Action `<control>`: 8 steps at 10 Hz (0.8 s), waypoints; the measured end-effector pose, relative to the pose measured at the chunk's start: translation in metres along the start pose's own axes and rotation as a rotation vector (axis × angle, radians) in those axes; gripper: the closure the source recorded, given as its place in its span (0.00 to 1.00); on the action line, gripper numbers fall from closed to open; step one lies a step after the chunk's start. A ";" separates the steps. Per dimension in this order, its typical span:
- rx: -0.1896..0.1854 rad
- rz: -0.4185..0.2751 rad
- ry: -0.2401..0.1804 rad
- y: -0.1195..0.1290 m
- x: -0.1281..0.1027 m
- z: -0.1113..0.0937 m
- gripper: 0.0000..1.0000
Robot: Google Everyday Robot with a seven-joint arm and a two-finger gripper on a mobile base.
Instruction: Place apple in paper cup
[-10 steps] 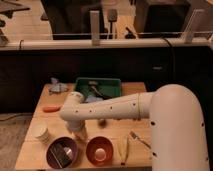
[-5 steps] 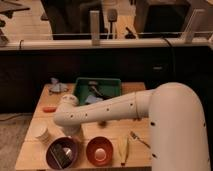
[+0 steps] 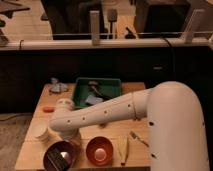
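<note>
The paper cup (image 3: 41, 132) is short and white and stands near the table's left edge. My arm reaches from the right across the table. Its end hangs just right of the cup, with the gripper (image 3: 70, 136) pointing down under the wrist, at the dark bowl's back right rim. The gripper is mostly hidden by the arm. The apple is not in view. A small orange thing (image 3: 48, 108) lies behind the arm at the left; I cannot tell what it is.
A dark purple bowl (image 3: 60, 155) and an orange bowl (image 3: 99, 150) stand at the front edge. A green tray (image 3: 97, 92) with items sits at the back. A pale long item (image 3: 123, 150) and a utensil (image 3: 137, 137) lie front right. A grey object (image 3: 57, 87) sits back left.
The end of my arm has moved toward the table's front and slightly left, closer to the paper cup. The dark purple bowl has moved slightly to the front and left; the other objects on the table have not moved.
</note>
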 end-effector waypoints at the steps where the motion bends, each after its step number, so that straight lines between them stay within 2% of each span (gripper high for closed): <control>1: 0.013 0.001 -0.002 -0.001 0.003 -0.005 0.27; 3: 0.042 -0.019 -0.015 -0.013 0.012 -0.017 0.43; 7: 0.044 -0.072 -0.019 -0.037 0.014 -0.027 0.87; 8: 0.047 -0.084 -0.019 -0.042 0.014 -0.029 0.95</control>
